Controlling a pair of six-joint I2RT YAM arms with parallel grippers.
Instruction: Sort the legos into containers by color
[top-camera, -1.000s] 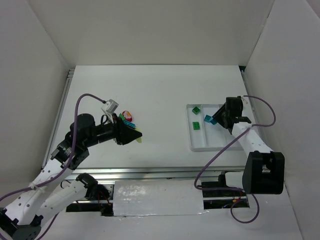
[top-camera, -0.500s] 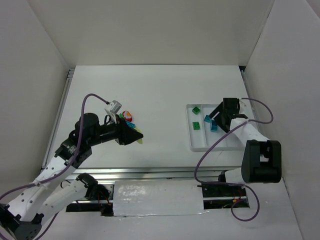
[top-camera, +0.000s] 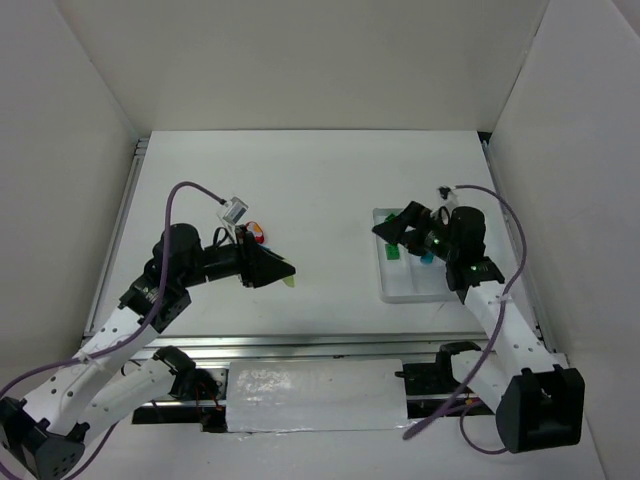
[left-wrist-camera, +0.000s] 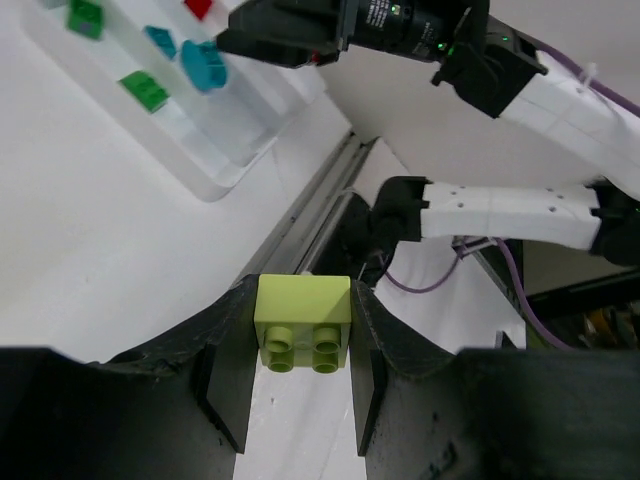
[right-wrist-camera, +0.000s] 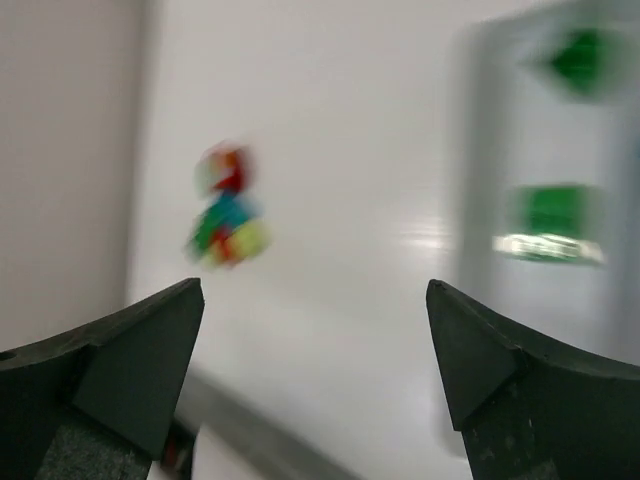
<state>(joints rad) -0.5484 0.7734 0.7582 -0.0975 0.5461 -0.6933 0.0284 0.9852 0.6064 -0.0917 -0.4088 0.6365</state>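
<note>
A second ago my right gripper (top-camera: 392, 228) was at the right side of the tray (top-camera: 410, 293) with a teal lego pinched in it. Now it has swung over to the far left corner of the tray. Its jaws are wide apart and there is nothing in them. My left arm has slid a little toward the tray and has kept its grip.

The tray is white with long lanes side by side. In my left wrist view, two green legos (left-wrist-camera: 145, 90) lie in the lane on the outer edge. Two teal legos (left-wrist-camera: 203, 65) lie in the lane next to it. A red lego (left-wrist-camera: 198, 7) peeks in at the top edge, farther across the tray. I cannot tell which lane it is in.

My left gripper (top-camera: 283, 270) is squeezed tight on a yellow-green lego (left-wrist-camera: 302, 322). The lego sits between the two fingers, with its bumps facing the camera. It hangs above the table (top-camera: 320, 180), well apart from the tray.

The pile of legos (top-camera: 255, 232) that are not sorted yet lies just behind my left gripper. In my right wrist view the pile looks blurry, with red, green and yellow bits. It is far off between my open fingers.
</note>
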